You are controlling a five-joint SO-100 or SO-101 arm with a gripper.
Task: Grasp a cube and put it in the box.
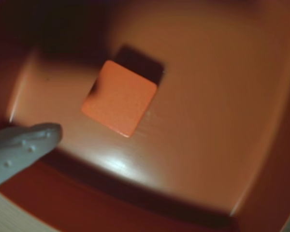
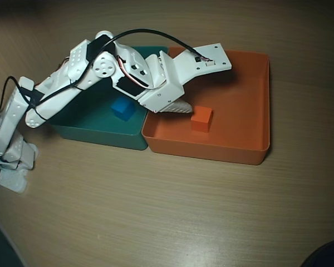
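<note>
In the wrist view, one pale finger (image 1: 26,145) is seen at the lower left, clear of the cube (image 1: 120,96), which is lying flat on the floor of the box (image 1: 222,111). Nothing is held; whether the fingers are open or closed cannot be told. In the overhead view, the wooden surface (image 2: 156,211) is nearest, and the orange box (image 2: 245,128) is set on it with the cube (image 2: 201,118) inside, left of centre. The teal tray (image 2: 94,130) is placed touching its left wall, and a blue cube (image 2: 123,108) is seen within, partly under the white arm (image 2: 72,78).
</note>
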